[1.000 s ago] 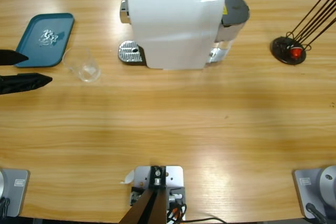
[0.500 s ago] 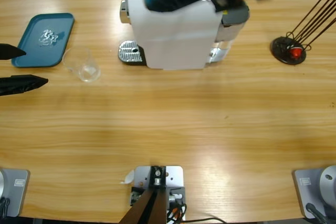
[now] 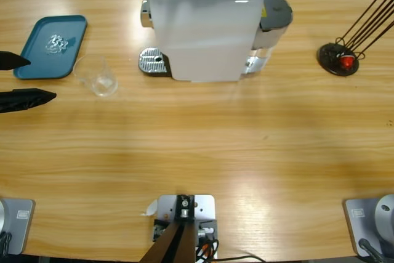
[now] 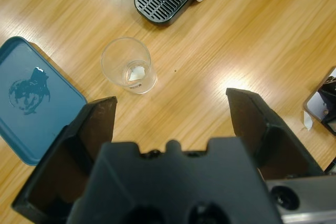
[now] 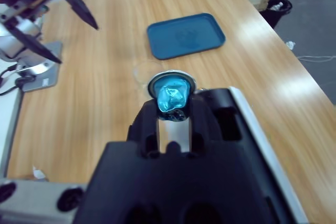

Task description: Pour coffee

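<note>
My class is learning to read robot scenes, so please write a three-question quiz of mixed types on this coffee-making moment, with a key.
1. True or false: the clear glass stands on the drip grate of the coffee machine.
2. What does the right gripper hold?
A. a spoon
B. a teal capsule
C. nothing
3. Fill in: the left gripper has its jaws ____, with nothing between them.

Key
1. False. It stands on the table between the teal tray and the machine.
2. B
3. open
</note>
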You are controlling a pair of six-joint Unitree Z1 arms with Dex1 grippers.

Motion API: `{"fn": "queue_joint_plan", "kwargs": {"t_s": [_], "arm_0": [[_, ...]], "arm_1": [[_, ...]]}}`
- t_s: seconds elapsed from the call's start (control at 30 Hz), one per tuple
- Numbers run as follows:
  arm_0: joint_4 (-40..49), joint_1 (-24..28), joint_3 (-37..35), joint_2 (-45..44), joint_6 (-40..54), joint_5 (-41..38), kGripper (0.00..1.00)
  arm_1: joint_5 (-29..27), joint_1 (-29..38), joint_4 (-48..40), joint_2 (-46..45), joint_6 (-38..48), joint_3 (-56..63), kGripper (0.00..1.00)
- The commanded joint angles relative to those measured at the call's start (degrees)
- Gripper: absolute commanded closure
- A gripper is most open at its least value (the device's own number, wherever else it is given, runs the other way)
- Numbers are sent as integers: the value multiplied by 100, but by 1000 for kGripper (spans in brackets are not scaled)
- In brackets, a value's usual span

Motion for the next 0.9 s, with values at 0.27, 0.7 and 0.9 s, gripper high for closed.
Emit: {"fn": "queue_joint_plan", "kwargs": {"t_s": [0.27,0.7,0.9], "arm_0": [[-6,-9,219,-63,37,-85,96],[-45,-5,349,-212,9,-94,96],[-45,-5,504,-365,2,-76,96]], "arm_1": [[-546,-153,344,287,-257,-120,889],[-1361,55,597,259,-371,-204,879],[-1193,55,610,554,-301,-401,834]]}}
